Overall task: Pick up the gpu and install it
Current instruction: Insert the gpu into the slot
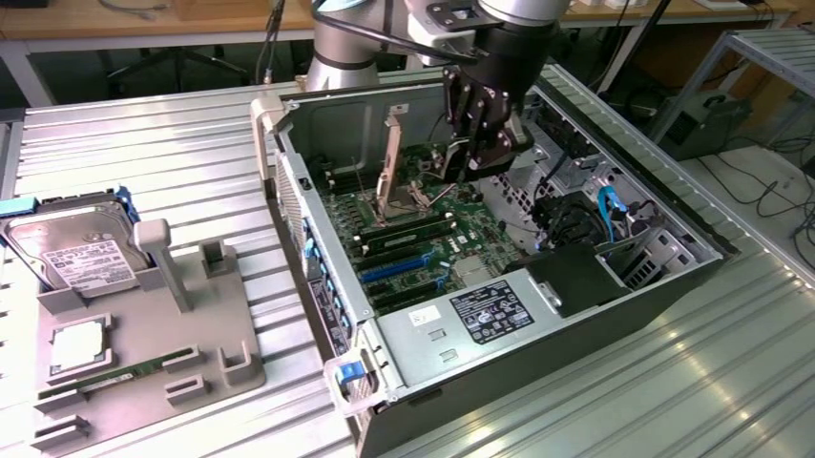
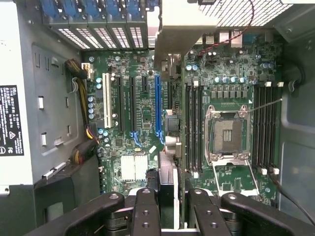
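Holds the gpu [image 2: 167, 172] edge-on, claw [image 2: 172, 196] clamped on it, picked up and hanging over the motherboard [image 2: 123, 142] in the case [image 1: 675, 286] at the exterior view's upper centre, near the blue slot [image 2: 158, 105], apparently not yet seated.

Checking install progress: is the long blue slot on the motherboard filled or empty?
Empty: the long blue slot is bare end to end. The thin green card sits edge-on in the gripper, above the green motherboard.
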`<state>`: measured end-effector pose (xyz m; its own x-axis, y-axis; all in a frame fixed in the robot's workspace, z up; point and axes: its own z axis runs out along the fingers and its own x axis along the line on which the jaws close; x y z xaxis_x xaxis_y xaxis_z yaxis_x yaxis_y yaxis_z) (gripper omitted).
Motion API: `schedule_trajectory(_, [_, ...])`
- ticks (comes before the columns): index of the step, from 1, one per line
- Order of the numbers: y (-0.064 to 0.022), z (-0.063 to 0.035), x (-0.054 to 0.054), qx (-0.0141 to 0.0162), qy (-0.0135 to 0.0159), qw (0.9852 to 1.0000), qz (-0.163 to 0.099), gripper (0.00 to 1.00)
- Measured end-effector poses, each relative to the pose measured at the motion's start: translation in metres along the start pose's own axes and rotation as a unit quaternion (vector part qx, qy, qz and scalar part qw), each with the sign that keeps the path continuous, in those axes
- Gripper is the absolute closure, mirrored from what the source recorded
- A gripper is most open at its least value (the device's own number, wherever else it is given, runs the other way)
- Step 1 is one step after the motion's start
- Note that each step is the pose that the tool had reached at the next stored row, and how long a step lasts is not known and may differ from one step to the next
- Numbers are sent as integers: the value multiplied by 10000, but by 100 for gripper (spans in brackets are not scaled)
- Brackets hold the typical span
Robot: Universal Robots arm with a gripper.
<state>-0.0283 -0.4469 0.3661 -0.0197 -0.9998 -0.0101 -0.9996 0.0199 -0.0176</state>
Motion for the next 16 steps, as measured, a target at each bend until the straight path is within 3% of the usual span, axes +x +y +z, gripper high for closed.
schedule_trajectory(2, [0,10,1,17,0,10000,0,72])
schedule_trajectory(16, [1,49,6,18,-13,10000,0,72])
